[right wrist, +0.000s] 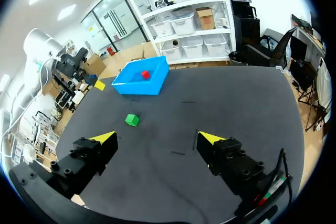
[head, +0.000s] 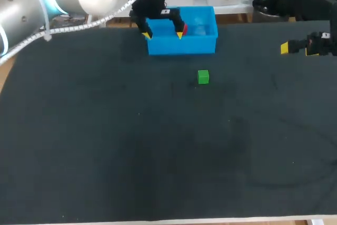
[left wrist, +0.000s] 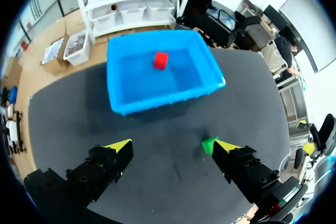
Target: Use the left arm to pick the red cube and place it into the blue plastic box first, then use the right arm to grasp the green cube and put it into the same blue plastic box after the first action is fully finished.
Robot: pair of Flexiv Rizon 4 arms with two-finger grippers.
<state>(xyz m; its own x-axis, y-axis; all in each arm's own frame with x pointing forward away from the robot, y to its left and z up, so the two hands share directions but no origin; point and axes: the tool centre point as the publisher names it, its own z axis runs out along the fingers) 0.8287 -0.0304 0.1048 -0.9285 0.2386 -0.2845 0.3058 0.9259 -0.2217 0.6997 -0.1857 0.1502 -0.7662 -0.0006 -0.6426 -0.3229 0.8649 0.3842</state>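
Tabletop (head: 105, 156) runs dark up to the green cube (head: 203, 77), which sits near the blue plastic box (head: 181, 46), in front of it. The red cube (left wrist: 160, 60) lies inside the box. The left gripper (head: 163, 35) hangs over the box's near wall, fingers wide and holding nothing. The right gripper (right wrist: 156, 138), also wide, is well off to the right.

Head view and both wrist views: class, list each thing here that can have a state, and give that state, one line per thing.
red cube: lying inside the box, held by nothing.
blue plastic box: upright, open-topped, holding only the red cube.
green cube: on the table outside the box, untouched.
left gripper: open, empty, over the table at the box's near side.
right gripper: open, empty, far from both cubes.
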